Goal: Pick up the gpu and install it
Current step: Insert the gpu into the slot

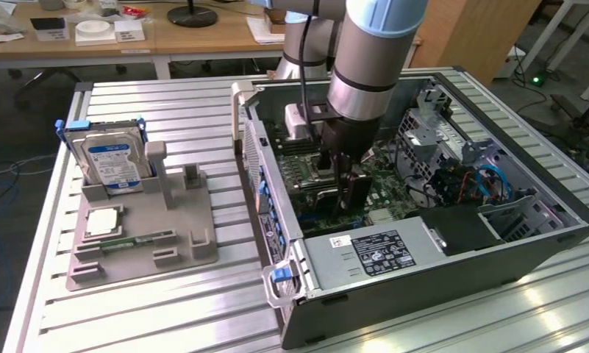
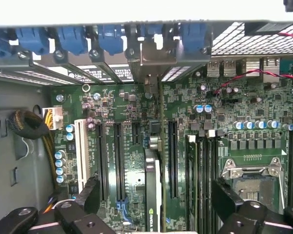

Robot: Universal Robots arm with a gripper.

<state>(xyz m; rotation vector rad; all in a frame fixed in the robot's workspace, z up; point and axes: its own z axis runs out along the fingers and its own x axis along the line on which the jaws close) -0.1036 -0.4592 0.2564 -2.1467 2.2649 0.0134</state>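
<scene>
The gpu stands on edge in a long slot of the motherboard. I see it from above as a thin black strip, and its pale metal bracket meets the case's rear wall. My gripper hangs open over it. One black finger is on each side, well apart from the card and touching nothing. In the exterior view the gripper reaches down into the open computer case, with the black gpu upright just below it.
Outside the case, a grey fixture tray holds a silver hard drive with a blue label, a processor chip and a green memory stick. A power supply fills the case's near corner. The empty processor socket lies beside the memory slots.
</scene>
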